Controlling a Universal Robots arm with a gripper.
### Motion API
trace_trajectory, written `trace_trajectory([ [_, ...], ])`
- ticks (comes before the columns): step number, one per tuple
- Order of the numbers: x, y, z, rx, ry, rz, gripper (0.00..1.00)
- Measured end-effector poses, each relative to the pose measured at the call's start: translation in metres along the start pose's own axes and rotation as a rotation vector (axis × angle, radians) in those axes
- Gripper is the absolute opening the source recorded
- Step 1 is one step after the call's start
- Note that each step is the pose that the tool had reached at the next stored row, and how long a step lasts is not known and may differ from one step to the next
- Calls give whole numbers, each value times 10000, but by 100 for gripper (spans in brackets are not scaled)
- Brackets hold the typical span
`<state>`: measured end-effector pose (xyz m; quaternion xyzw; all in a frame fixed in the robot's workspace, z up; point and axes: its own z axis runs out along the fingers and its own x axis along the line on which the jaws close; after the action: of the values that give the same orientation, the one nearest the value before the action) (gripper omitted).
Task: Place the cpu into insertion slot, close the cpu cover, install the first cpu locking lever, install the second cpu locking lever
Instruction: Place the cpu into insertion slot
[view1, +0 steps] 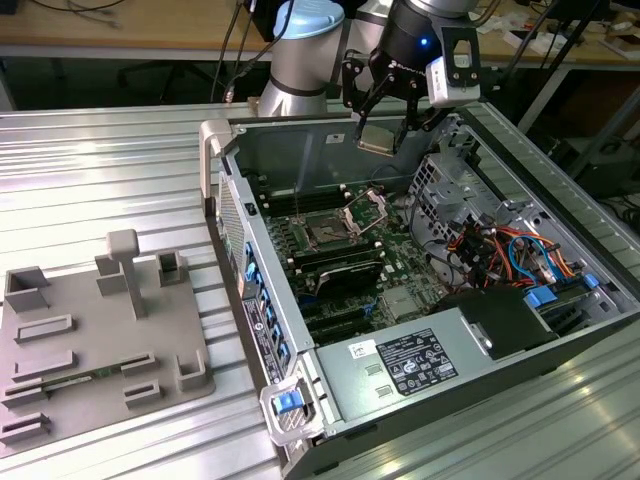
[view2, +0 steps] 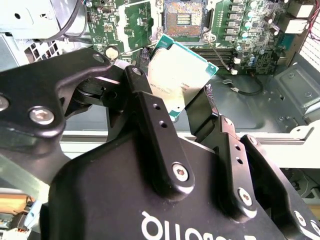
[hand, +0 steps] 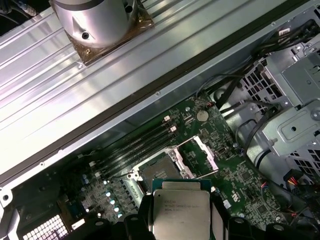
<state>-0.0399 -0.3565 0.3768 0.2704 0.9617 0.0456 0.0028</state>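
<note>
The cpu (view1: 377, 138), a flat silver-topped square chip, hangs in the air just inside the far wall of the open computer case. My gripper (view1: 381, 130) is shut on it, one black finger on each side edge. In both wrist views the cpu (view2: 180, 72) (hand: 180, 214) sits between the fingers (view2: 150, 112). The insertion slot (view1: 325, 232) (hand: 159, 172) (view2: 184, 14) lies bare on the green board, below and nearer the camera than the chip. Beside it the cpu cover (view1: 366, 207) (hand: 198, 156) stands tipped open on its hinge.
The case wall (view1: 300, 150) rises behind the gripper. Long black memory slots (view1: 335, 268) flank the socket. A drive cage with orange and blue cables (view1: 500, 250) fills the exterior view's right; the power supply box (view1: 420, 362) is in front. A grey fixture plate (view1: 90, 335) lies at the left.
</note>
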Motion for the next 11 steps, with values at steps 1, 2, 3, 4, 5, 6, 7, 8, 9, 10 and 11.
trace_trajectory([
  [1, 0, 0, 0, 0, -1, 12, 55],
  [2, 0, 0, 0, -1, -2, 23, 55],
  [3, 0, 0, 0, -1, -3, 33, 55],
  [4, 0, 0, 0, -1, -4, 43, 55],
  [5, 0, 0, 0, -1, -4, 51, 55],
  [6, 0, 0, 0, -2, -5, 61, 55],
  [7, 0, 0, 0, -2, -6, 71, 55],
  [8, 0, 0, 0, -2, -7, 84, 55],
  [9, 0, 0, 0, -3, -9, 95, 55],
  [10, 0, 0, 0, -3, -10, 115, 55],
  [11, 0, 0, 0, -3, -11, 128, 55],
])
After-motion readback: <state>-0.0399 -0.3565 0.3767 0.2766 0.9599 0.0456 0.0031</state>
